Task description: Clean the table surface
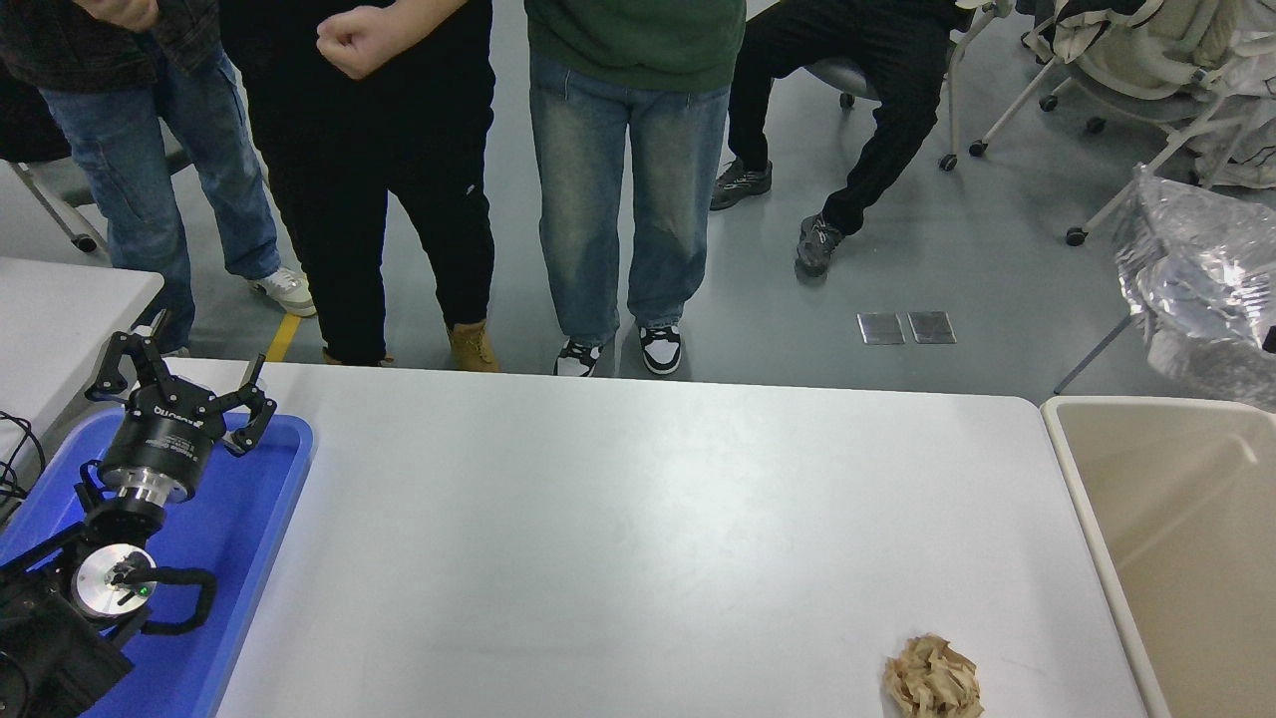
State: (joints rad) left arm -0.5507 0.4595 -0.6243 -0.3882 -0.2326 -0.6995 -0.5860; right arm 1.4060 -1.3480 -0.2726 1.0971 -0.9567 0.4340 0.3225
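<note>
Blue tray (261, 519): plastic, at the left end of the table surface; nothing loose can be made out in it beyond the arm above.
Beige bin (1176, 538): open container just beside the table's right edge; the interior that shows holds nothing.
Left gripper (179, 394): parked over the blue tray at the lower left, fingers spread wide, holding nothing.
Right gripper: only a dark sliver shows at the right edge, holding the clear plastic bag.
Crinkled clear plastic bag (1201, 289): at the right edge, above the far end of the bin, clear of the table.
Crumpled brown paper wad (932, 678): lies on the table near its front right corner, well apart from the tray.
Table surface (618, 519): wide, white, matte, with rounded corners; fills the middle of the view between tray and bin.
Smaller white tabletop (60, 319): one corner shows at the left, behind the tray.
People (628, 170): several stand along the table's far side; one sits further back.
Room: grey floor (897, 249); wheeled chairs (1126, 70) at the upper right.
</note>
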